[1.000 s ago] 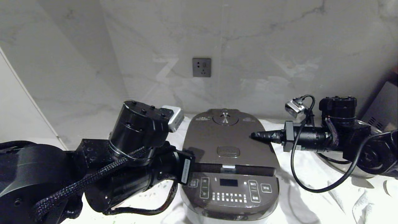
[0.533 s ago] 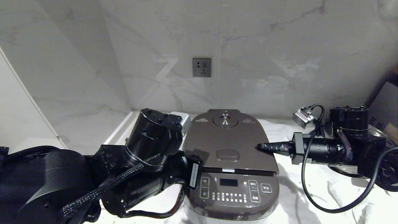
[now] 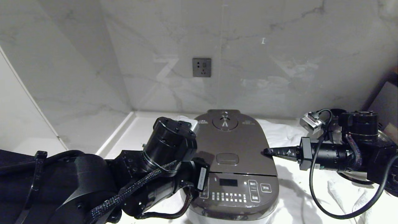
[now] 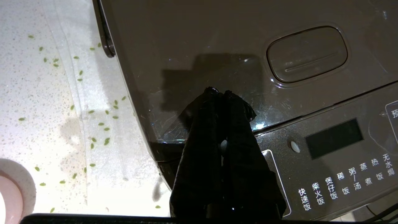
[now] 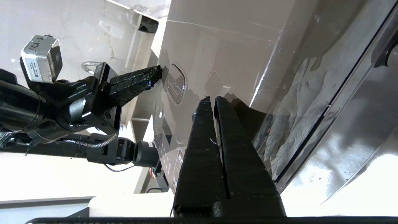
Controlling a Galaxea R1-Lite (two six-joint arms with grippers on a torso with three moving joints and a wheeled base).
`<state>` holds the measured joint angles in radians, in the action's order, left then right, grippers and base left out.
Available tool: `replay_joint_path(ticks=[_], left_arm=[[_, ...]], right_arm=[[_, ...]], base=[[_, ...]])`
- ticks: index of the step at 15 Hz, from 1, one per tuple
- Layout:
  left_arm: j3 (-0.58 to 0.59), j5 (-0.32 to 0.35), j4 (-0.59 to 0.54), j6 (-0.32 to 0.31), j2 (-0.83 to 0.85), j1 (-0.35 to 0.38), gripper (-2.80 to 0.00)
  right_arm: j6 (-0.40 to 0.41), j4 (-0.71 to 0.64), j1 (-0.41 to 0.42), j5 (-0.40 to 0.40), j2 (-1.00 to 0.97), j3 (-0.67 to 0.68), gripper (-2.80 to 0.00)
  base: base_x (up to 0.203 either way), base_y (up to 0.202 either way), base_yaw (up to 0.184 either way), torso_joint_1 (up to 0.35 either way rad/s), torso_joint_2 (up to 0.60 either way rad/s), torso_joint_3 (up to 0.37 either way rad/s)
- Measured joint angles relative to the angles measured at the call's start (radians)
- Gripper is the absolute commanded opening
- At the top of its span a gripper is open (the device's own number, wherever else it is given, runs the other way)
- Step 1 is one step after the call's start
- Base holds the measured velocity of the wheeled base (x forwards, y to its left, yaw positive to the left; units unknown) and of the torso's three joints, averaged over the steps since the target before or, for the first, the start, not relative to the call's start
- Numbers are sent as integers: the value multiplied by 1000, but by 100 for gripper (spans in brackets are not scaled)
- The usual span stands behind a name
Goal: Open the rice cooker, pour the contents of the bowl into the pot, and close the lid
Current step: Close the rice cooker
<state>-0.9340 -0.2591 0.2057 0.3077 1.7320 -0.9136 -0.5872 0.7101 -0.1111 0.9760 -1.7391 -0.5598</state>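
Note:
The dark brown-grey rice cooker (image 3: 231, 189) stands at the centre with its lid (image 3: 239, 140) down flat, so the pot is hidden. My left gripper (image 4: 219, 91) is shut, with its tips on the lid's front left, beside the oblong release button (image 4: 307, 53). In the head view its own arm hides it. My right gripper (image 3: 266, 151) is shut, its tips at the lid's right edge. A pale pink edge of the bowl (image 4: 12, 186) shows on the counter left of the cooker. Green chopped bits (image 4: 104, 124) lie scattered between bowl and cooker.
A white cloth (image 3: 292, 193) lies under the cooker and to its right. A shiny steel pan (image 3: 383, 135) sits behind my right arm, with a dark appliance (image 3: 384, 99) behind it. A wall socket (image 3: 201, 67) is on the marble back wall. A rice grain (image 4: 294, 147) rests on the button panel.
The lid's front edge has sunk until the gap above the panel is shut. Both arms came down with it; the left arm swung in toward the cooker, and the right gripper slid outward to the lid's edge.

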Motion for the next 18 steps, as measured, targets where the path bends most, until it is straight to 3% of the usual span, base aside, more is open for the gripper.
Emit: replay_joint_path(ticks=[10,18], left_arm=[[-18,-6,-13,-2,-3,4,-280],[-43,-6,-5,-2,-132,88,-280]], right_arm=[[-2,61,1,-4,-9,2,-280],[-4,85,1,-5,50,1,-280]], base=[[0,0,0,0,0,0],[0,0,0,0,0,0]])
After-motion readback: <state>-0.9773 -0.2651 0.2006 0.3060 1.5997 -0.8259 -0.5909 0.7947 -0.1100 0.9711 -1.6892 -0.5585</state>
